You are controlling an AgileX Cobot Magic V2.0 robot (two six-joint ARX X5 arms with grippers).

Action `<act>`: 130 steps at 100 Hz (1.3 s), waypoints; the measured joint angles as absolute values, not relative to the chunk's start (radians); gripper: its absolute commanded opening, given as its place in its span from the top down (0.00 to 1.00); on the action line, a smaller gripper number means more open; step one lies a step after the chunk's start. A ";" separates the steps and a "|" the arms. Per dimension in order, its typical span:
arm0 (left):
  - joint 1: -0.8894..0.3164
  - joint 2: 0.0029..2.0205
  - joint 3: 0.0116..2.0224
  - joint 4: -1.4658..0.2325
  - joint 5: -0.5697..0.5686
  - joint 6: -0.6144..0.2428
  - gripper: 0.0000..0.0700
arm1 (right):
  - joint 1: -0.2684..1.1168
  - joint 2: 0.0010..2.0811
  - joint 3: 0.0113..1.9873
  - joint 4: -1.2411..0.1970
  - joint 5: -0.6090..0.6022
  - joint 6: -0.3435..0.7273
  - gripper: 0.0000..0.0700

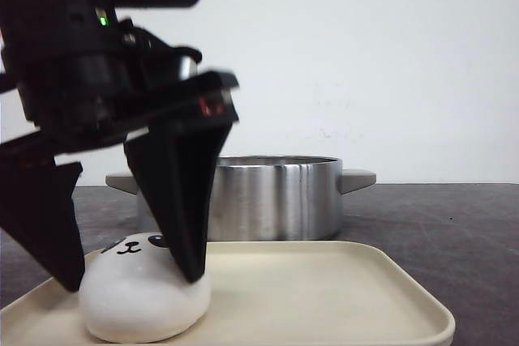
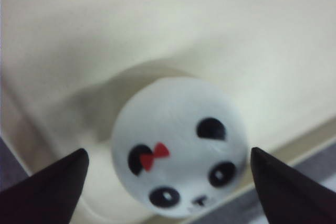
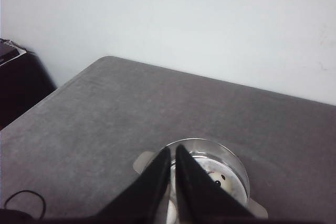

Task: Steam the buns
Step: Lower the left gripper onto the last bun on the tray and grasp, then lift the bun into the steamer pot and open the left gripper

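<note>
A white panda bun (image 1: 134, 301) with a red bow lies on the left end of a cream tray (image 1: 324, 297). My left gripper (image 1: 130, 273) is open and straddles it, one black finger on each side, tips down near the tray. In the left wrist view the bun (image 2: 178, 145) sits between the fingertips (image 2: 68, 174) over the tray (image 2: 157, 24). My right gripper (image 3: 173, 149) is shut and empty, high above a steel pot (image 3: 239, 163). A bun (image 3: 223, 182) lies in that pot, with another white shape partly hidden by the fingers.
The steel pot (image 1: 276, 196) with two side handles stands just behind the tray on a dark grey table (image 1: 438, 216). In the right wrist view, a black cable (image 3: 23, 203) loops out from the dark robot arm at the lower left, with a dark object (image 3: 16, 82) beyond the table's corner.
</note>
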State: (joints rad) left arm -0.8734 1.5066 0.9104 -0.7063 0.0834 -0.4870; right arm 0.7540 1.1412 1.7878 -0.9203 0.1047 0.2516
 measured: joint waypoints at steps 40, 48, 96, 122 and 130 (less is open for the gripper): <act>-0.873 1.551 0.913 -0.681 0.078 -0.486 1.00 | 0.754 1.141 1.788 -0.937 0.105 0.252 0.99; -0.873 1.551 0.913 -0.674 0.078 -0.480 1.00 | 0.754 1.141 1.788 -0.936 0.105 0.252 0.99; -0.861 1.283 1.076 -0.363 -0.054 -0.347 1.00 | 0.754 1.141 1.788 -0.930 0.105 0.250 0.99; -0.703 1.446 1.078 -0.202 0.002 -0.312 1.00 | 0.754 1.141 1.788 -0.929 0.105 0.250 0.99; -0.679 1.506 1.078 -0.177 0.025 -0.308 1.00 | 0.754 1.141 1.788 -0.930 0.105 0.250 0.99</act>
